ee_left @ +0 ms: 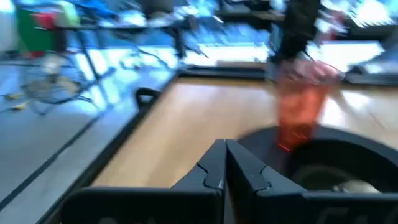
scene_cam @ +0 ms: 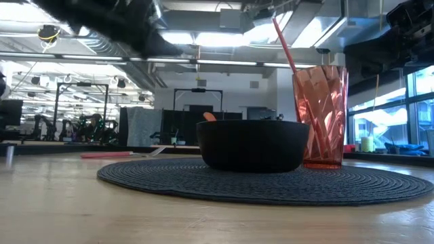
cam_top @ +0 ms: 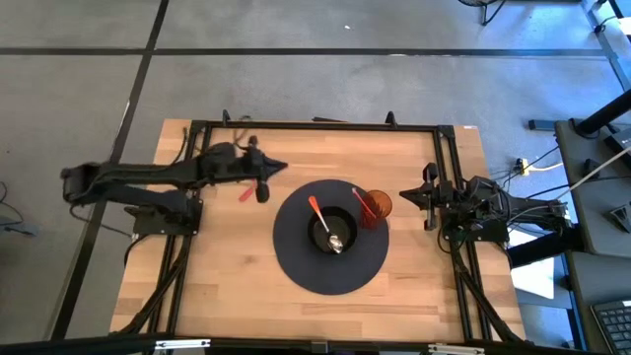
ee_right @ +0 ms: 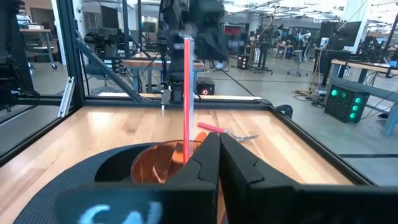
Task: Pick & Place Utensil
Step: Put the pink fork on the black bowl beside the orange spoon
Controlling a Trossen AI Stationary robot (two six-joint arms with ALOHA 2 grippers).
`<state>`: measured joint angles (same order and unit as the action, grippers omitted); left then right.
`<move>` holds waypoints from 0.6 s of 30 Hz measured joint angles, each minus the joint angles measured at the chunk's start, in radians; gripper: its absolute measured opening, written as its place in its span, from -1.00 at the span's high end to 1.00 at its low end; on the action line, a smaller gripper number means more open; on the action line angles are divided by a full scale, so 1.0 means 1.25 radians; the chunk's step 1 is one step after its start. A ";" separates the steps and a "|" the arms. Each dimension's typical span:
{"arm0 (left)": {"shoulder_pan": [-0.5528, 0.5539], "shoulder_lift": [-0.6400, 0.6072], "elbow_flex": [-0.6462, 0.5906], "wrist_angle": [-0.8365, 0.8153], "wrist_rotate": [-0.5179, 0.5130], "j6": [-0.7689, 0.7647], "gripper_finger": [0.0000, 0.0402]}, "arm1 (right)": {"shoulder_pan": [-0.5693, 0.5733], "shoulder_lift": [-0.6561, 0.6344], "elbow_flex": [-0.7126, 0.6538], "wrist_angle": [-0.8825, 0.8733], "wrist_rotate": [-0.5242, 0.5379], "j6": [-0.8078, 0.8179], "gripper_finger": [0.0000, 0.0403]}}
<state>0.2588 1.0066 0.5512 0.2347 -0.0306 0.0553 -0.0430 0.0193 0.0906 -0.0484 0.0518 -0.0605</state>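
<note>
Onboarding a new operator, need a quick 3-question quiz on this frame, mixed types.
1. True or false: the black bowl sits on the round dark placemat.
2. What stands in the orange tumbler? A) red straw B) fork C) nothing
3. Fill in: the red-handled fork lies on the ____, off the mat, near the left pincer.

Key: 1 true; 2 A; 3 table. The right pincer waits by the tumbler.

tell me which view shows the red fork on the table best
The right wrist view: the red fork lies unobstructed on the wood beyond the orange cup, handle and tines both visible. The high view shows only a red sliver beside the left gripper. The low view shows it edge-on. The left wrist view misses it.
</note>
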 joint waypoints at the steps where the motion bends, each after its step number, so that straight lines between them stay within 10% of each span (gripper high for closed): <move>1: 0.021 -0.015 -0.044 0.052 0.001 -0.010 0.99 | 0.000 0.000 0.000 0.000 0.000 0.000 0.98; 8: 0.098 -0.070 -0.237 0.278 0.005 -0.080 1.00 | 0.000 0.000 0.000 0.001 0.000 0.000 0.98; 18: 0.148 -0.304 -0.309 0.262 0.092 -0.098 0.99 | 0.000 0.000 0.000 -0.002 0.000 0.000 0.97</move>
<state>0.4434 0.6265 0.1653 0.5621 0.0849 -0.0669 -0.0430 0.0193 0.0906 -0.0509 0.0521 -0.0602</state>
